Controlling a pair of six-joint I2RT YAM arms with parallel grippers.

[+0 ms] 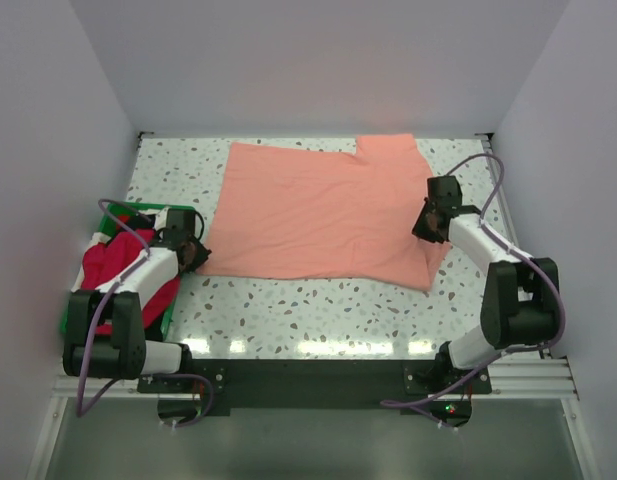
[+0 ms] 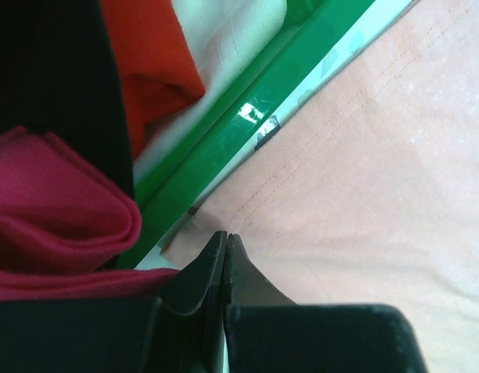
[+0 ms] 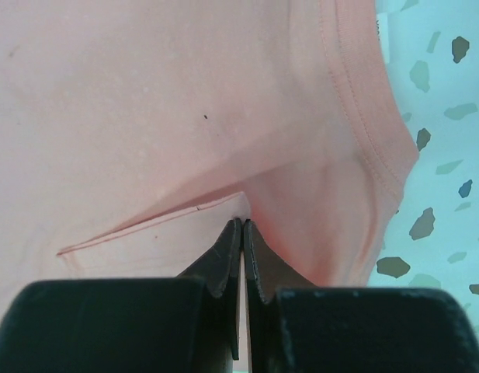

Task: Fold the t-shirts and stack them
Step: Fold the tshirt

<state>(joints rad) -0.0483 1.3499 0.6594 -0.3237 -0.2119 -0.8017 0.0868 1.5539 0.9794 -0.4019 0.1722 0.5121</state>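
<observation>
Pink shirt [image 1: 318, 210] is lying flat on the tabletop [image 1: 288, 312], other shirts [image 1: 113, 265] heaped in the bin [image 2: 262, 101]. My left gripper [image 2: 226, 237] is pinching its near-left hem corner, jaws tight. My right gripper [image 3: 244, 224] is clamping the right edge flap. I'm probably holding both ends to lift one even fold.

We log robot lab test cell: plain white walls [image 1: 318, 60] enclose speckled tabletop [image 1: 288, 310] at 9, 12, 3 o'clock; left arm [image 1: 143, 275], right arm [image 1: 483, 240] bolted to black plate [image 1: 308, 372], aluminium rail [image 1: 528, 382] at 6 o'clock.
</observation>
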